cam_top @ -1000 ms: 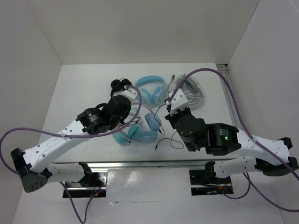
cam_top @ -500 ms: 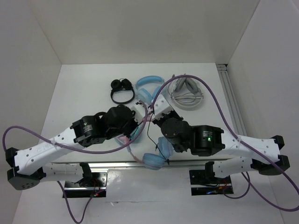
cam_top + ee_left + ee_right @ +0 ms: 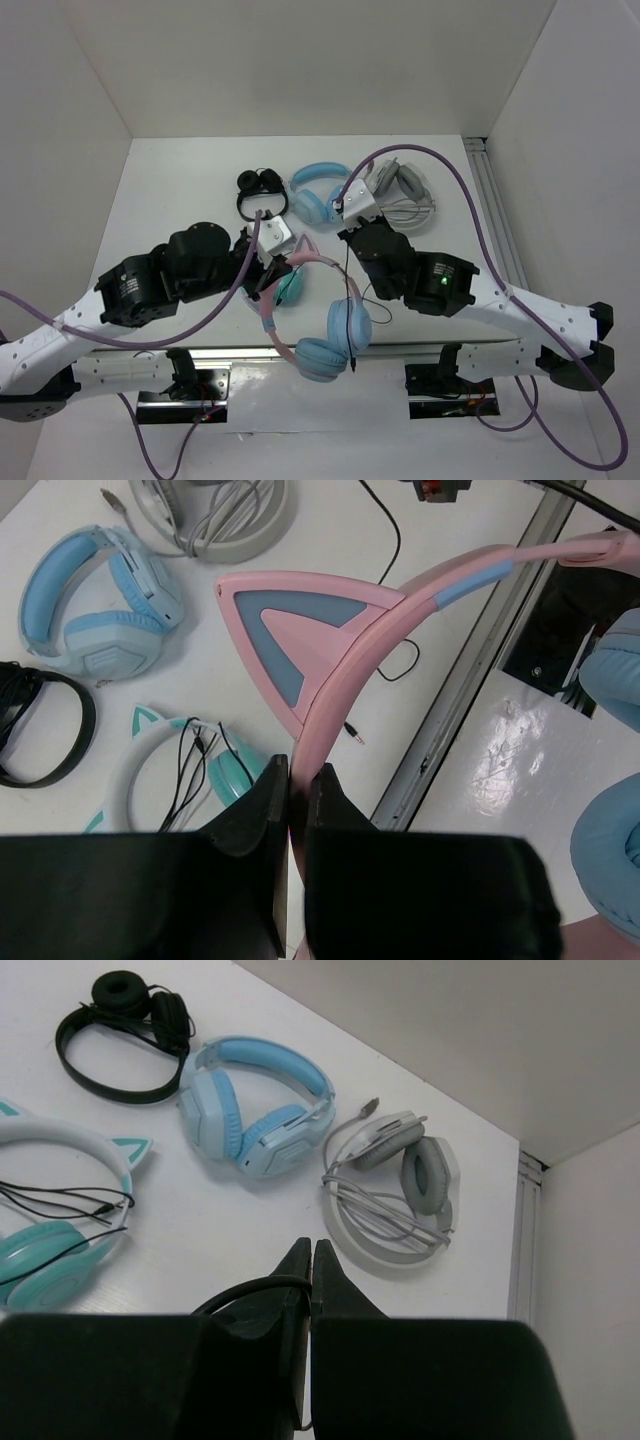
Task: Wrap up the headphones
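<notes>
The headphones [image 3: 300,262], with a pink cat-ear headband and light blue ear cups [image 3: 349,323], hang lifted over the table's front edge. My left gripper [image 3: 268,276] is shut on the pink headband [image 3: 330,670], which runs up from between the fingers in the left wrist view. My right gripper [image 3: 348,232] is shut on the thin black cable [image 3: 349,290]. In the right wrist view the cable [image 3: 250,1288] loops out over the left finger of that gripper [image 3: 312,1250]. The cable's plug end hangs by the lower ear cup.
A teal cat-ear pair [image 3: 291,287] lies under the lifted headphones. Black headphones [image 3: 260,195], an all light-blue pair [image 3: 320,190] and a grey-white pair with wrapped cable [image 3: 400,195] lie along the back. The table's metal front rail [image 3: 470,690] runs below the ear cups.
The left gripper has raised the headband and moved toward the front, so the ear cups hang further up. The right gripper has moved toward the back with the cable, drawing it straight.
</notes>
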{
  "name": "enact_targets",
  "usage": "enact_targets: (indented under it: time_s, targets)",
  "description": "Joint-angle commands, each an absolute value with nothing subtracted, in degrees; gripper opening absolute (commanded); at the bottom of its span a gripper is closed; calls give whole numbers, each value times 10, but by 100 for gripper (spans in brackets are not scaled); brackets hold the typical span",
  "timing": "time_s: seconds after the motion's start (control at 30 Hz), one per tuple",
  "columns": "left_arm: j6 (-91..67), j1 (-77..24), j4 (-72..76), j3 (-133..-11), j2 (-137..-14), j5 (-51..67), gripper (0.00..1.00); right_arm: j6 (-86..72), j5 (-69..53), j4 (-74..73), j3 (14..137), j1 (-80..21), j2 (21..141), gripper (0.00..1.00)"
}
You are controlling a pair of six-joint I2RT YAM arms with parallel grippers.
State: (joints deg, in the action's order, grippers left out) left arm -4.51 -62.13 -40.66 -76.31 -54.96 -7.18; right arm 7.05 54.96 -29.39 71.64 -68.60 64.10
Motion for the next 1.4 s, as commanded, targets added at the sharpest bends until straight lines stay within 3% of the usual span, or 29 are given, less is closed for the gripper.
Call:
enact_targets:
  time_s: [0.0,0.63,1.2,1.37]
  targets:
    - [-62,-622,-340,-795,-521,-35,0,65,517,-253,713,-672,631,0]
    - [-91,-622,-321,-796,-520,0,0,75,428,-202,719,-635,599,0]
    - [-107,-622,-333,-777,-603,17,0,80,506,-214,826,-573,737,0]
    - [-112,-622,-353,-783,-617,-23,0,75,472,-245,832,-573,750,0]
